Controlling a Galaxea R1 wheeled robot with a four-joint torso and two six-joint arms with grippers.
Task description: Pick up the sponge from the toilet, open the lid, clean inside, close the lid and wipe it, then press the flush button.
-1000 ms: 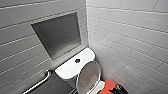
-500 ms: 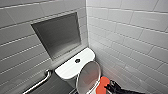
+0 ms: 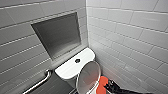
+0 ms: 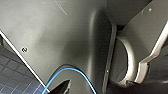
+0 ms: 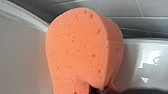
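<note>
My right fingers (image 3: 110, 86) pinch the orange-red foam sponge (image 5: 82, 50) beside the raised glossy white oval lid (image 3: 88, 76) (poised, I judge, to scrub inside).

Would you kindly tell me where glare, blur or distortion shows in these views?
Head view: the wide lens bows the wall tiles; the recessed niche lies in shadow. Right wrist view: the sponge is close and soft-edged, with bright glare patches on the white toilet. Left wrist view: dim, blurred, a pale sheen on the robot's dark plate.
</note>
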